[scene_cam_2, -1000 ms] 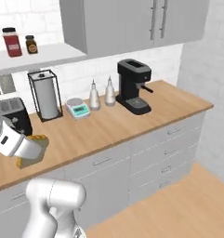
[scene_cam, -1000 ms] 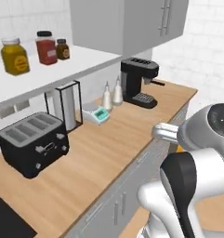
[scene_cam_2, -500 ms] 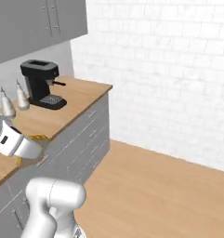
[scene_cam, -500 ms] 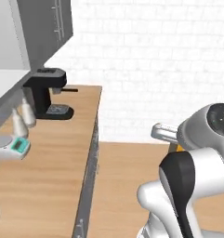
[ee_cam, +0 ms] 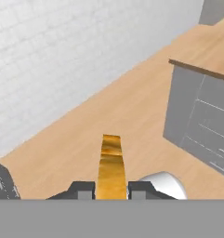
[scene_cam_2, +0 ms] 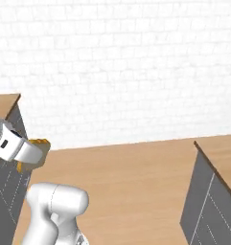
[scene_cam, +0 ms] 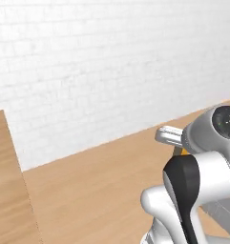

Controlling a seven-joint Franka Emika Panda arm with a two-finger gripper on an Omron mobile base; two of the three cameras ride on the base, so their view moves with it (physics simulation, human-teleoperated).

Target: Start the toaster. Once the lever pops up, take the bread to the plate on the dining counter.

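Bread (ee_cam: pixel 111 167) is clamped edge-on between the two fingertips of the gripper (ee_cam: pixel 111 189), carried in the air above the wooden floor (ee_cam: pixel 85 139). Grey-sided counter (ee_cam: pixel 201 116) with a wood top stands ahead to the right, its corner nearest the gripper. White brick wall (scene_cam_2: pixel 126 67) runs behind.

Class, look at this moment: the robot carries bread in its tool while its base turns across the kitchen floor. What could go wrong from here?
1. The tool pinches the bread only at its lower edge, so the slice might slip out during the drive.
2. The grey-sided counter stands close ahead, so a wide swing might knock the protruding slice against its corner.
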